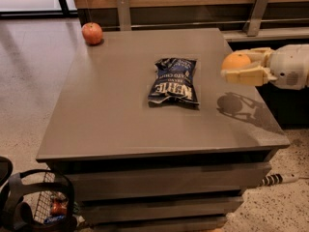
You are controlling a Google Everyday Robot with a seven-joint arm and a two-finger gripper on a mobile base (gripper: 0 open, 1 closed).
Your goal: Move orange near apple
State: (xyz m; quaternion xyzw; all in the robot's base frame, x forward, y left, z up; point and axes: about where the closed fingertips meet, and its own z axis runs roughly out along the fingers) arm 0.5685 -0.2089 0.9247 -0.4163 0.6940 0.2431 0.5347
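Note:
The orange [236, 61] is round and bright orange, held between the cream fingers of my gripper [240, 64] above the right part of the grey table [111, 110]. The gripper is shut on it and comes in from the right; its shadow lies on the table below. The apple [92, 33] is red with an orange blush and sits at the table's far left corner, far from the gripper.
A dark blue chip bag [173, 80] lies flat in the middle of the table, between the gripper and the apple. A wooden wall with metal brackets [123, 11] runs behind the table. A black wire basket [41, 207] stands on the floor at the lower left.

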